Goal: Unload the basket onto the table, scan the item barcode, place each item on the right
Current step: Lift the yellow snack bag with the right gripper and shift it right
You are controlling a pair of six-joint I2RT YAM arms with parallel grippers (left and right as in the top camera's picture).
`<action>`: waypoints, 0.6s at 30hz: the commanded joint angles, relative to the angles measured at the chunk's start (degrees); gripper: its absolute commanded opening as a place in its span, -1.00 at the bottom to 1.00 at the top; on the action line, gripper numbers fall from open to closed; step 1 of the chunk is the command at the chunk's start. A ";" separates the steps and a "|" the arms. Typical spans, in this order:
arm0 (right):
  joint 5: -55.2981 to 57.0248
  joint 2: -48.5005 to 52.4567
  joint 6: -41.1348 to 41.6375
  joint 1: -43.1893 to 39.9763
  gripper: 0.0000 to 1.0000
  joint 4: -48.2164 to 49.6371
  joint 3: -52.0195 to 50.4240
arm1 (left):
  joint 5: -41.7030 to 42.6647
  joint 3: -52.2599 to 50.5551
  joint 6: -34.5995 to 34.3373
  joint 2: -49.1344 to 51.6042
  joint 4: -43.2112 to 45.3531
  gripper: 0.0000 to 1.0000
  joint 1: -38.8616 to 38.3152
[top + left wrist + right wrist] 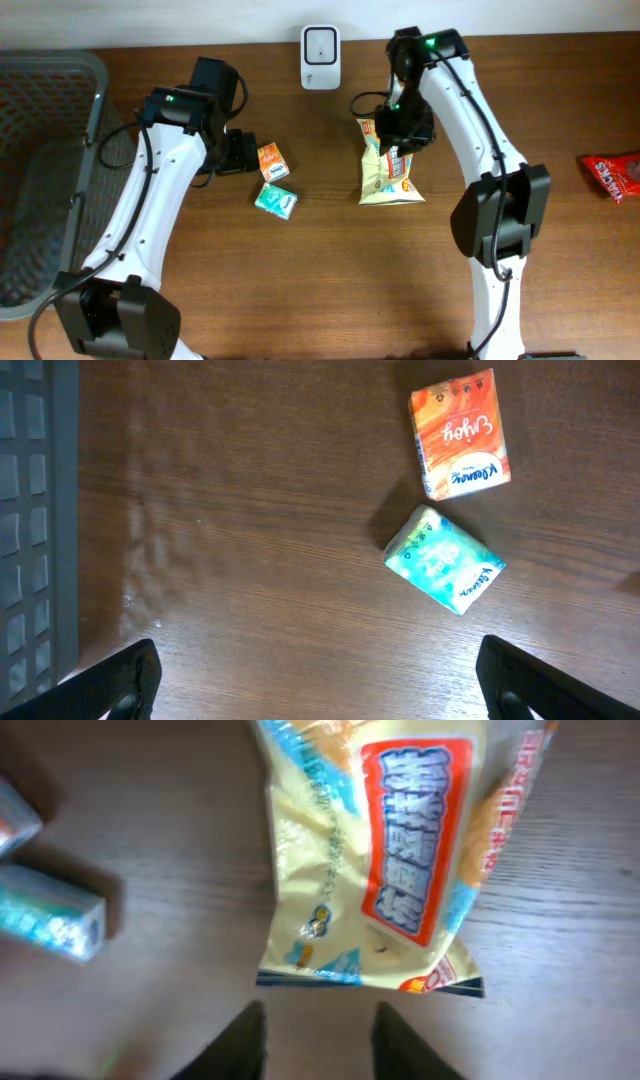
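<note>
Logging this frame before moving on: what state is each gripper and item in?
Left gripper: fingers wide open, empty.
Right gripper: fingers apart, empty.
Snack bag: flat on table, print up, not held.
Orange tissue pack: flat on table, free.
Teal tissue pack: on table, free.
Red packet: flat at table's right edge.
Scanner: at back edge, nothing presented.
Basket: upright, left side.

The overhead camera looks down at a slight tilt from high above, taking in most of the worktop point(330, 250). The left wrist camera also faces down, close in: the teal tissue pack point(443, 559) lies right of centre, the orange tissue pack point(460, 433) just beyond it, the basket point(66, 510) far to its left. The right wrist camera is nearer still and blurred, with the same teal pack at its left edge and the snack bag point(390, 850) to the pack's right. All three views share that pack.
</note>
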 commanded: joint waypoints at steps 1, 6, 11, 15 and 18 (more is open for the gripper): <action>10.16 -0.81 6.95 1.86 -0.14 1.33 -0.26 | -0.57 0.26 -0.76 0.11 0.07 0.98 0.15; 24.33 -0.76 6.99 7.61 0.38 3.13 -6.54 | -0.57 0.26 -0.76 0.11 0.07 0.98 0.15; 30.53 -0.76 10.40 8.48 0.09 13.25 -10.23 | -0.57 0.26 -0.76 0.11 0.07 0.98 0.15; 27.76 -0.76 10.36 6.58 -0.46 18.21 -10.62 | -0.57 0.26 -0.76 0.11 0.07 0.98 0.15; 25.90 -0.76 10.12 5.55 -0.74 21.09 -14.19 | -0.57 0.26 -0.76 0.11 0.07 0.98 0.15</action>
